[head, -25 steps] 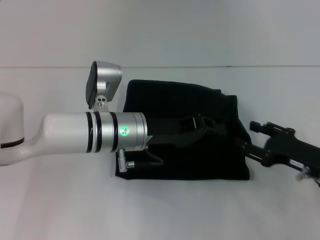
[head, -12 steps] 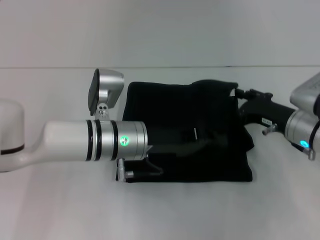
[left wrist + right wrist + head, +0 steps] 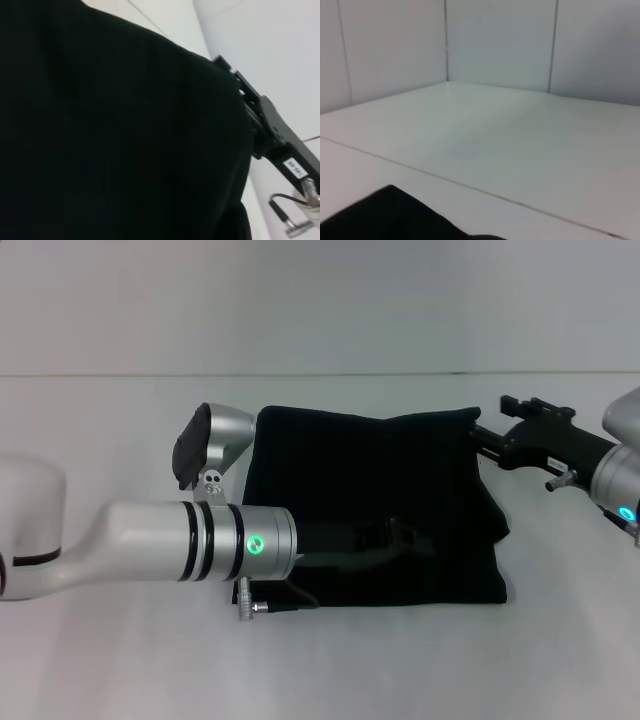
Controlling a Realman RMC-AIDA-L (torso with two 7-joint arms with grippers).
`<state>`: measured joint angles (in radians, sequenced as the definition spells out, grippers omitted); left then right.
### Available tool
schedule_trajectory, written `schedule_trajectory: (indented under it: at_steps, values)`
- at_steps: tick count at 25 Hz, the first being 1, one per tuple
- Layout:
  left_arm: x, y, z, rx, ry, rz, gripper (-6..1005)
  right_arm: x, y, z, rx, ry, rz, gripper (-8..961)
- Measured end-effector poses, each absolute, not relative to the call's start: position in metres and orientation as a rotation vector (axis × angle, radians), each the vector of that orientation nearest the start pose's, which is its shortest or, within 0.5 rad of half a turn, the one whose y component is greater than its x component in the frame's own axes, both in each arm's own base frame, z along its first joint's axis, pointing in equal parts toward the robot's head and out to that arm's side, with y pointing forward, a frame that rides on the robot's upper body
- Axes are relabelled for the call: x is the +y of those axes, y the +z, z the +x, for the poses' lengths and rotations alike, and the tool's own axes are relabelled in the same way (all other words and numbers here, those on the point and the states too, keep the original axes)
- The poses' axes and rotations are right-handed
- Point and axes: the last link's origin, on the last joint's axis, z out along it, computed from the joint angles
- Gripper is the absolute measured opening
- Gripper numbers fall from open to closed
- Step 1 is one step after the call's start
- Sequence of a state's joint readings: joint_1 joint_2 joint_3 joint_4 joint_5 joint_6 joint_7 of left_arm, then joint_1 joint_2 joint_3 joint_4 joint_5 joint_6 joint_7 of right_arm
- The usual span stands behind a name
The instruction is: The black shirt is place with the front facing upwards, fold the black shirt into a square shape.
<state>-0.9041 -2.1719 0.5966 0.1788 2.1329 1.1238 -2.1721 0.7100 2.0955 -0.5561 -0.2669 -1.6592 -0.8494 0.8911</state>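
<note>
While the left arm reached in low from the robot's left across the near part of the white surface (image 3: 320, 660), its left gripper (image 3: 385, 538) lay over the middle of the black shirt (image 3: 400, 460), dark against dark cloth, and whether its fingers were parted or closed could not be told. The shirt lay folded into a rough rectangle at the centre of the surface, its near edge straight and its right side bulging a little where layers overlapped; no lettering showed on the upward face. In the left wrist view the black cloth (image 3: 110, 130) filled most of the picture. Farther back, at the shirt's far right corner, the right gripper (image 3: 490, 443) came in from the robot's right, its tip touching the cloth edge; its fingers were parted. The right wrist view showed only a dark corner of the shirt (image 3: 395, 215) on the pale surface (image 3: 520, 150).
</note>
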Motion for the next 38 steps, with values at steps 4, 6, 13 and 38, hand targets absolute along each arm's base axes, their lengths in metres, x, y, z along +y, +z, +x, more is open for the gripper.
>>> schedule_trajectory:
  at_steps: [4, 6, 13, 38]
  values:
    - [0.361, -0.134, -0.18, -1.92, -0.628, -2.417, 159, 0.406, -0.026, 0.296, 0.688, 0.504, -2.077, 688]
    - [0.359, -0.137, -0.176, -1.892, -0.619, -2.456, 162, 0.402, -0.018, 0.306, 0.735, 0.532, -2.011, 688]
    - [0.344, -0.138, -0.149, -1.707, -0.716, -2.728, 174, 0.384, 0.012, 0.341, 0.885, 0.659, -1.742, 689]
    - [0.356, -0.051, -0.228, -1.287, -1.095, -2.405, 903, 0.361, -0.063, 0.283, 0.677, 0.655, -2.304, 688]
